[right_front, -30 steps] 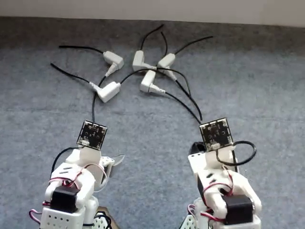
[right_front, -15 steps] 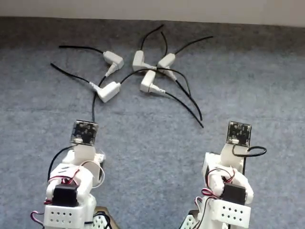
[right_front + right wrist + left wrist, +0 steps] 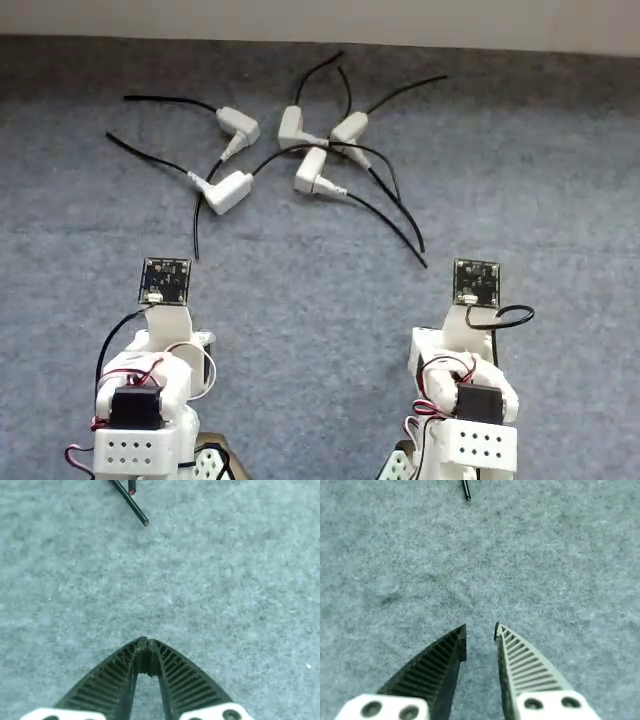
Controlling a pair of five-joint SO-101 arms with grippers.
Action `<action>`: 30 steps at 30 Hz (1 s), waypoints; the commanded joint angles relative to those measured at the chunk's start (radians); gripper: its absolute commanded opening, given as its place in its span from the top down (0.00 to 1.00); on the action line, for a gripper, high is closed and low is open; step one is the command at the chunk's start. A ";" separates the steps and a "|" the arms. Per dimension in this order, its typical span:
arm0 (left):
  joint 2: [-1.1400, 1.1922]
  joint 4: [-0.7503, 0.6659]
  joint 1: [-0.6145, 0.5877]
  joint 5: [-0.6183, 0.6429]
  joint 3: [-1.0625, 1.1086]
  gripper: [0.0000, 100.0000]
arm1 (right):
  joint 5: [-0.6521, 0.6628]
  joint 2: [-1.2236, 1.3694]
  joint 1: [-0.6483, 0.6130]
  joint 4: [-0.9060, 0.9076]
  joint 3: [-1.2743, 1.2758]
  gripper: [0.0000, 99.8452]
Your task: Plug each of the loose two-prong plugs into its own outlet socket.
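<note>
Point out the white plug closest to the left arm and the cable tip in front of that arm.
white plug [image 3: 231,190]: high view, middle of its body.
cable tip [image 3: 468,498]: left wrist view, cut end.

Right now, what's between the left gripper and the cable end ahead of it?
Nothing: bare grey mat between left gripper and black cable end, per the left wrist view.
</note>
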 commanded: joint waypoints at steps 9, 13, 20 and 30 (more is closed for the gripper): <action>-0.005 0.011 0.005 0.012 0.019 0.89 | -0.006 -0.007 -0.012 0.119 0.096 0.99; -0.005 0.012 0.005 0.012 0.019 0.89 | -0.006 -0.007 -0.012 0.119 0.096 0.99; -0.005 0.012 0.005 0.011 0.019 0.89 | -0.006 -0.007 -0.007 0.119 0.096 0.99; -0.005 0.012 0.005 0.011 0.019 0.89 | -0.006 -0.007 -0.007 0.119 0.096 0.99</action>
